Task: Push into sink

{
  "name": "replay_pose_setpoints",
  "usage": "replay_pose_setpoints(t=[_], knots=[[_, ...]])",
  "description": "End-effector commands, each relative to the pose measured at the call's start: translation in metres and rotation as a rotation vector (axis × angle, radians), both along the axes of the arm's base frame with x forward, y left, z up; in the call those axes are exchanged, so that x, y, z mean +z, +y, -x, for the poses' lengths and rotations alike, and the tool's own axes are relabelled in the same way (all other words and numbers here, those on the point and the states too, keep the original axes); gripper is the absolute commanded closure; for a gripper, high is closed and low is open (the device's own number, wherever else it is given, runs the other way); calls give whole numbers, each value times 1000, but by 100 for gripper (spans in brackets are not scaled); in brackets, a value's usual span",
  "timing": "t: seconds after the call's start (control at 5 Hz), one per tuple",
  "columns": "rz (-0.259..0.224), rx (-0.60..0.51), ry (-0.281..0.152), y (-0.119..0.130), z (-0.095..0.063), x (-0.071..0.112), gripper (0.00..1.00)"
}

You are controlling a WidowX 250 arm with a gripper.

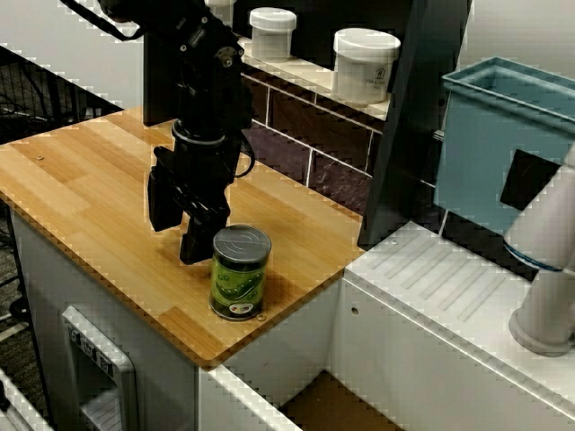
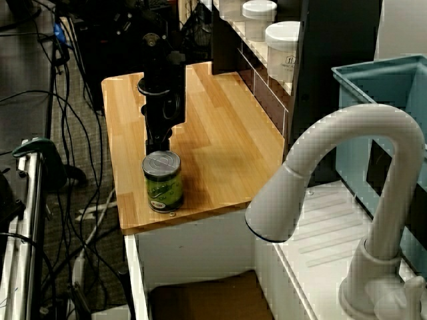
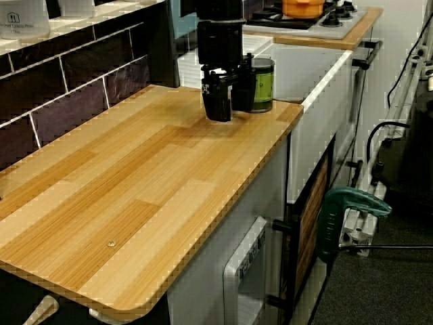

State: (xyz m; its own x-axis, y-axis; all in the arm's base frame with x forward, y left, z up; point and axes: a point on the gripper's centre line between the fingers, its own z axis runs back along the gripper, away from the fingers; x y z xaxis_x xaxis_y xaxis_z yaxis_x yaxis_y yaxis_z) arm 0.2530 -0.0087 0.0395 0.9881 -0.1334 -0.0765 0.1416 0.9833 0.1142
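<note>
Green can (image 1: 240, 272): stood upright, long axis vertical, lid up, at bench (image 1: 81, 180) corner near sink (image 1: 323, 406). Tool (image 1: 186, 215): set just behind can, fingers parted, nothing held.

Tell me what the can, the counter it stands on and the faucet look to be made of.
The can looks like metal: a ribbed, shiny lid with a glossy green printed label around it. The counter looks like wood or a wood-look laminate: pale butcher-block strips with a smooth sheen; which one cannot be told. The faucet looks like matte white plastic, possibly painted metal, with no shine.
</note>
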Motion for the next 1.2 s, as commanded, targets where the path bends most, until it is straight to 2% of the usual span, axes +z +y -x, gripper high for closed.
replay_pose_setpoints(t=[0.0,0.2,0.4,0.6,1.0], knots=[[-14,-15,-28,-46,13,11,0],[-31,-34,-29,-72,19,16,0],[-33,-36,-42,-88,17,18,0],[-11,-23,-38,-84,12,19,0],[-11,-32,-42,-84,11,20,0]])
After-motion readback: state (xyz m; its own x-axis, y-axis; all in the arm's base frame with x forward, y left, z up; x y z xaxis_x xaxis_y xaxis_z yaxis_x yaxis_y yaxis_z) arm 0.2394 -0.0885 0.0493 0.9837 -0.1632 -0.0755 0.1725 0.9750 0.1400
